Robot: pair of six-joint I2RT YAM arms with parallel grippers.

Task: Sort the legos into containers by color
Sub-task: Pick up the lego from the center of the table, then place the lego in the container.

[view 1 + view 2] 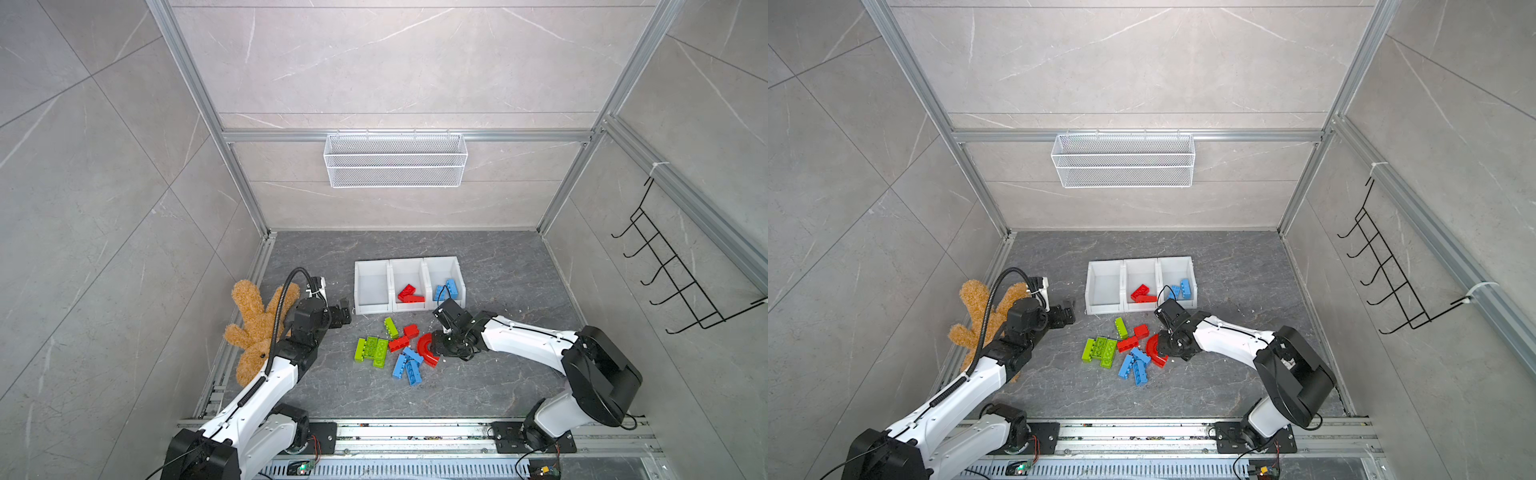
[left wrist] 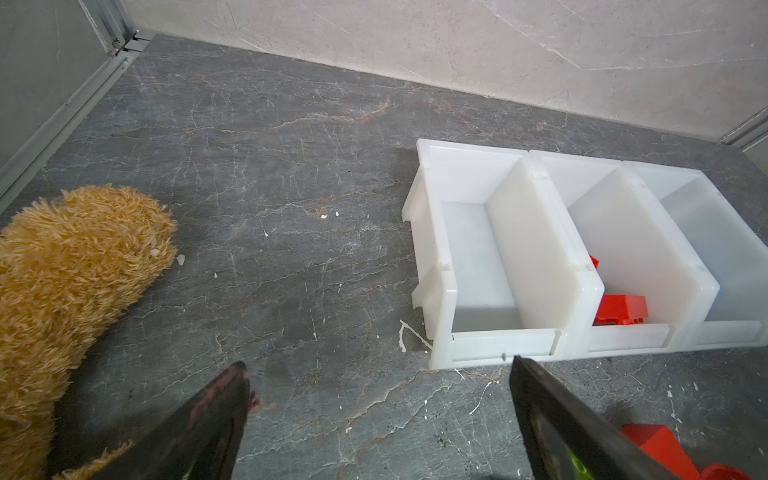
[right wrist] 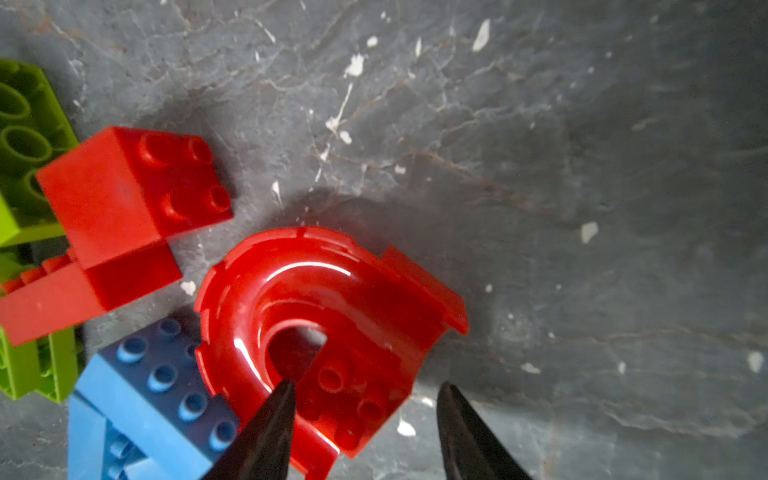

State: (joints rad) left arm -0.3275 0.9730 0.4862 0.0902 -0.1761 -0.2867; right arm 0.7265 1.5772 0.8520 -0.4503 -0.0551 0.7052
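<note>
The glossy red arch (image 3: 332, 299) lies flat on the dark veined bench (image 1: 498, 374). Its curved back faces the loose studded green, red and blue bricks (image 1: 374, 349), and its open side faces the right arm (image 1: 528, 338). That arm reaches in low with its wrist bent down, jaws apart astride the arch's studded end, one tip in the hollow. The left arm (image 1: 270, 374) is held level, jaws wide apart, near the white plastic bins (image 1: 406, 262), which hold red and blue bricks.

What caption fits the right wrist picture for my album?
Right hand open, straddling one end of the red curved brick, beside a blue brick.
</note>
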